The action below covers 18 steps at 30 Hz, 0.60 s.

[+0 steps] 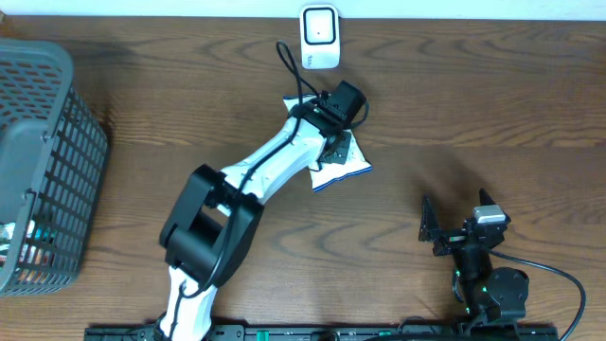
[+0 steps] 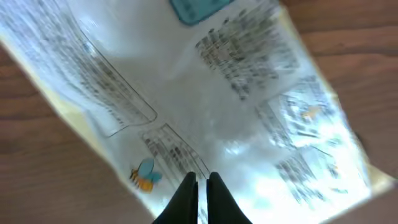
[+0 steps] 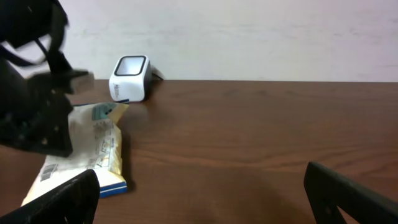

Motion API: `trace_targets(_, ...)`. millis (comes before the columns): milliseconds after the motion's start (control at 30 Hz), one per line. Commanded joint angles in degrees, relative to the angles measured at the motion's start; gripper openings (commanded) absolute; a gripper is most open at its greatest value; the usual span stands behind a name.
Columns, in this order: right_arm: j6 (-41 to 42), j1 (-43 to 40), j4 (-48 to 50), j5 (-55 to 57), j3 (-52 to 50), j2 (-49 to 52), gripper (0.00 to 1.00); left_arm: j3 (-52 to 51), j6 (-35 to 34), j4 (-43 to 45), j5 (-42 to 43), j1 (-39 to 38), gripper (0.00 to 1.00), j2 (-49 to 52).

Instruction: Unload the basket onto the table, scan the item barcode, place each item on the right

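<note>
The item is a white printed packet (image 1: 343, 169) with a blue edge, lying just in front of the white barcode scanner (image 1: 320, 38). My left gripper (image 1: 333, 147) points down onto the packet's upper end. In the left wrist view its black fingertips (image 2: 200, 177) are pinched together with nothing between them. The right wrist view shows the packet (image 3: 93, 149) at the left, its far end under the left arm, and the scanner (image 3: 129, 78) behind it. My right gripper (image 1: 456, 216) stands wide open near the front right, with nothing between its fingers (image 3: 199, 186).
A dark grey wire basket (image 1: 57, 95) stands at the left edge with some items inside. A black cable runs from the left gripper along the left arm. Bare wooden table lies between the packet and the right arm.
</note>
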Motion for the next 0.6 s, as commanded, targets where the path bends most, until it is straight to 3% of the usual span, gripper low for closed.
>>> trace_targets(0, 0.57, -0.35, -0.24, 0.44, -0.09, 0.07, 0.99, -0.46, 4.28, 1.33, 0.09, 0.74, 0.07, -8.35)
trace_targets(200, 0.57, -0.35, -0.26, 0.44, -0.09, 0.07, 0.99, -0.48, 4.55, 11.1, -5.03, 2.93, 0.07, -11.93)
trace_targets(567, 0.57, -0.35, -0.26, 0.44, -0.09, 0.13, 0.99, -0.48, 3.41, 19.91, -5.16, 5.38, 0.08, -1.7)
